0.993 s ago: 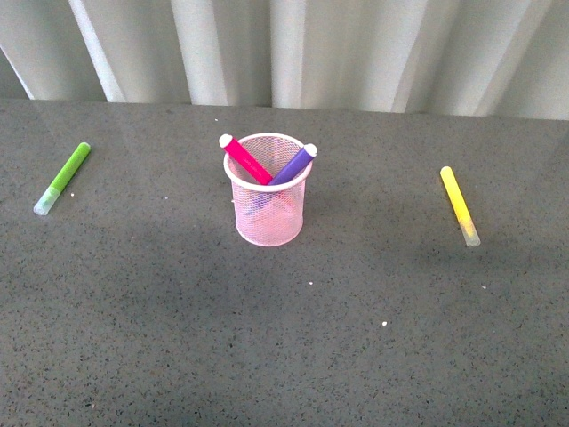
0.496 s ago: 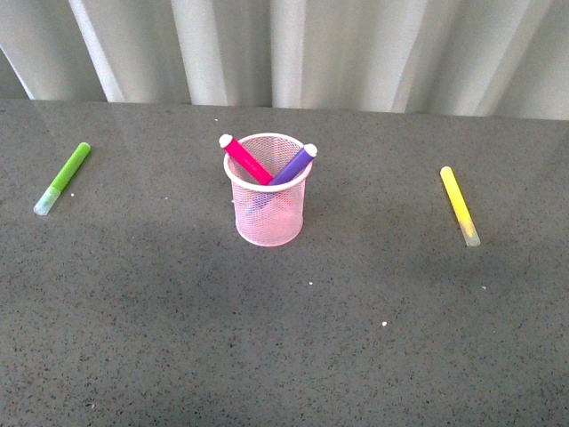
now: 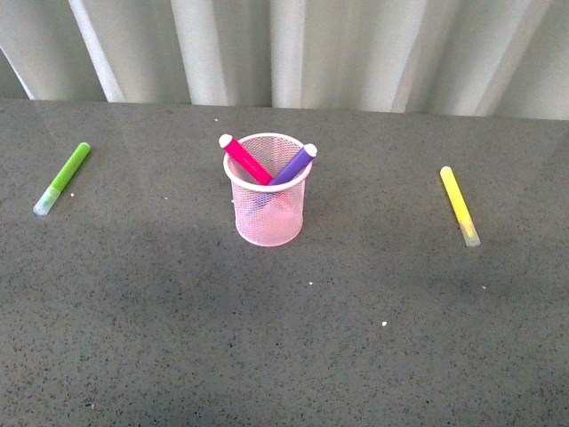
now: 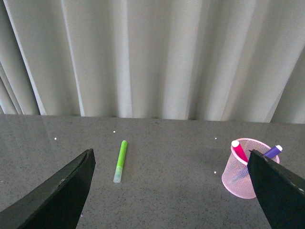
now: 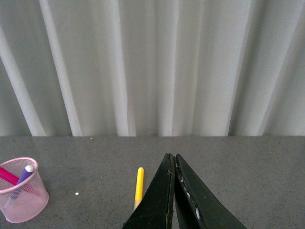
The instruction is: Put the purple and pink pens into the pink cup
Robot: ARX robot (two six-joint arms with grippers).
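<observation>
- Pink cup (image 3: 268, 197) sitting upright just left of centre in the front view, on the grey speckled table (image 3: 284, 338).
- Pink pen (image 3: 246, 160) and purple pen (image 3: 294, 164) both already inside it, crossed, leaning on opposite sides of the rim with pale ends poking out above it. Looks done, task-wise.
- Same cup visible at lower right of the left wrist view (image 4: 249, 168) and lower left of the right wrist view (image 5: 21, 190).
- Left gripper (image 4: 171, 191) spread wide, nothing between the fingers, well clear of the cup.
- Right gripper (image 5: 173, 191) pressed closed, fingers touching, holding nothing.
- Handling guess: pens light, stiff plastic, probably a bit slick; best pinched across the barrel near the exposed top end if ever pulled out again.
- Cup likely very light wire mesh, so easy to tip or shove; better gripped at the solid rim, gently, since mesh could dent.
- Green marker (image 3: 62, 178) lying flat at far left, yellow marker (image 3: 460, 205) flat at right, both well apart from the cup and not part of this job.
- No brand, label or readable writing anywhere; pens too small to make out any print.
</observation>
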